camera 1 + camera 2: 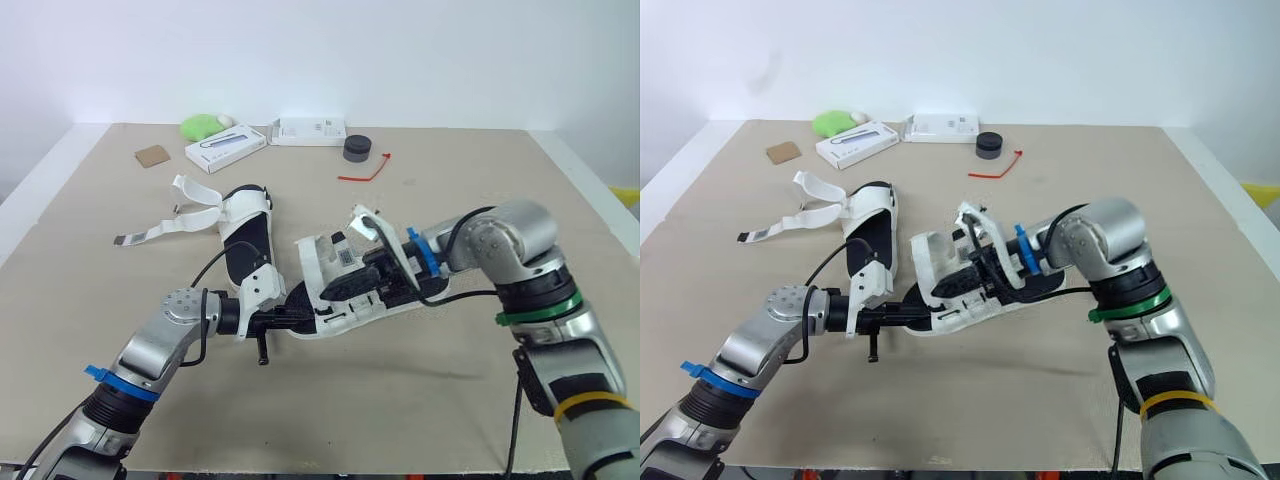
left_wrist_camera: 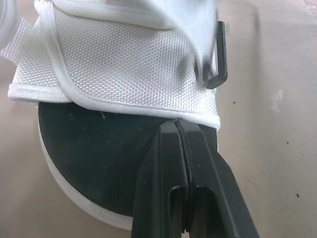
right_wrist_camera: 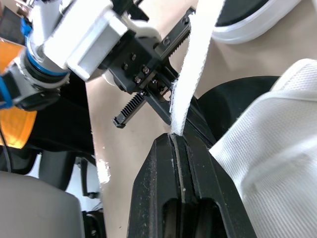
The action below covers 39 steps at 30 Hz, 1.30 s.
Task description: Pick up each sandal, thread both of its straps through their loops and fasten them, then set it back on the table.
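A white sandal (image 1: pixel 335 275) with a black footbed lies on the table's middle, under both grippers. My left gripper (image 2: pixel 176 123) is shut, its tips over the sandal's toe end, where the white mesh upper (image 2: pixel 124 59) meets the footbed (image 2: pixel 94 158); a black loop (image 2: pixel 218 54) sits on that upper. My right gripper (image 3: pixel 173 136) is shut on one white strap (image 3: pixel 198 59) of this sandal, reaching in from the right (image 1: pixel 345 288). The second sandal (image 1: pixel 245 235) lies flat behind and to the left, its straps (image 1: pixel 165 228) loose on the table.
Along the far edge stand a green object (image 1: pixel 200 126), two white boxes (image 1: pixel 225 150) (image 1: pixel 310 130), a black round item (image 1: pixel 357 149), a red tie (image 1: pixel 365 172) and a brown card (image 1: pixel 153 155). The beige table (image 1: pixel 450 400) ends close in front.
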Each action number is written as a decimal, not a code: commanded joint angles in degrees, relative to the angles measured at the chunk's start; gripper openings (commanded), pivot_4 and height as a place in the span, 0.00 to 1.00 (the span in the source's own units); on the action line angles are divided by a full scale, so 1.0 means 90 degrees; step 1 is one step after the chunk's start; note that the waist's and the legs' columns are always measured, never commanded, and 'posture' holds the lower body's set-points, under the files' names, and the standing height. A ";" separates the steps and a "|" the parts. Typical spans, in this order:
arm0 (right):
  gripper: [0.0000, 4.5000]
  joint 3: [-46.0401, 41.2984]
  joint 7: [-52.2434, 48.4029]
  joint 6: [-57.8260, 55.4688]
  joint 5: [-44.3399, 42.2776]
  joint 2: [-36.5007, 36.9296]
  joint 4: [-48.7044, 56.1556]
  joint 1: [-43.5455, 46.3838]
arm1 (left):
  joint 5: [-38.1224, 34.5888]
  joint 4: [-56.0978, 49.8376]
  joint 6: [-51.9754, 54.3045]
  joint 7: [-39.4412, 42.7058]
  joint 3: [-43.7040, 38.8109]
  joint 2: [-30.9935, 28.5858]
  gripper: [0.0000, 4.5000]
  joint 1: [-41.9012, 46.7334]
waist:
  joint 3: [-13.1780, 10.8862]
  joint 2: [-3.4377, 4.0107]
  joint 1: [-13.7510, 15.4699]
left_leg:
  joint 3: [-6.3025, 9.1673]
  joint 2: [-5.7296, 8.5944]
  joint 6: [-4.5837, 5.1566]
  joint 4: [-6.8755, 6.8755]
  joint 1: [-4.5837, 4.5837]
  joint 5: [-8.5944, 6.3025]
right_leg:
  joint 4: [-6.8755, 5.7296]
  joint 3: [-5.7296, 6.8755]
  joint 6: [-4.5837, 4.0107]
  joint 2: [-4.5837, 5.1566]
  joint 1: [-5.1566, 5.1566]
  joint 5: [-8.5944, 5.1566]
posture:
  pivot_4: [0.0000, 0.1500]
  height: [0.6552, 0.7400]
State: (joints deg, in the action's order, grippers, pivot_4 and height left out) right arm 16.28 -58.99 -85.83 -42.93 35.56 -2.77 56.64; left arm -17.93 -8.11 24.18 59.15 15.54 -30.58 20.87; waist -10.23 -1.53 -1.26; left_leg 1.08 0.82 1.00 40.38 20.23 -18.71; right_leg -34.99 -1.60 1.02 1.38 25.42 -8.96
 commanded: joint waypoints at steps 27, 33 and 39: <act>0.02 0.0551 -0.0762 -0.0256 -0.0018 0.0235 -0.0240 0.0410 | 0.0167 -0.0042 0.0126 -0.0122 0.0086 -0.0080 0.00 -0.0219 | 0.0000 0.0000 0.0003 | 0.0013 0.0001 -0.0002 0.0000 0.0005 -0.0001 | 0.0000 0.0016 -0.0005 0.0006 0.0001 -0.0003 | 1.00 1.00; 0.02 0.0286 -0.0615 -0.0528 -0.0142 0.0054 -0.0337 0.0424 | 0.0192 -0.0038 0.0105 -0.0111 0.0105 -0.0095 0.00 -0.0205 | 0.0000 0.0000 0.0003 | 0.0014 0.0000 -0.0003 -0.0001 0.0006 -0.0002 | 0.0000 0.0018 -0.0006 0.0006 0.0001 -0.0003 | 1.00 1.00; 0.02 0.0109 -0.0474 -0.0714 -0.0205 -0.0035 -0.0407 0.0456 | 0.0201 -0.0025 0.0092 -0.0102 0.0114 -0.0100 0.00 -0.0211 | 0.0000 0.0000 0.0003 | 0.0015 0.0001 -0.0003 0.0000 0.0006 -0.0002 | -0.0001 0.0019 -0.0006 0.0007 0.0001 -0.0003 | 1.00 1.00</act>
State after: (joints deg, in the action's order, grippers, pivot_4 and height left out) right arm 19.19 -63.44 -91.97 -43.68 35.12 -6.70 59.23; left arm -17.88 -9.08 24.11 58.56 15.45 -30.55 20.07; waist -10.23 -1.52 -1.23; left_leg 1.21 0.83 0.97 40.37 20.29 -18.73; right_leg -34.99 -1.43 0.96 1.44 25.43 -8.99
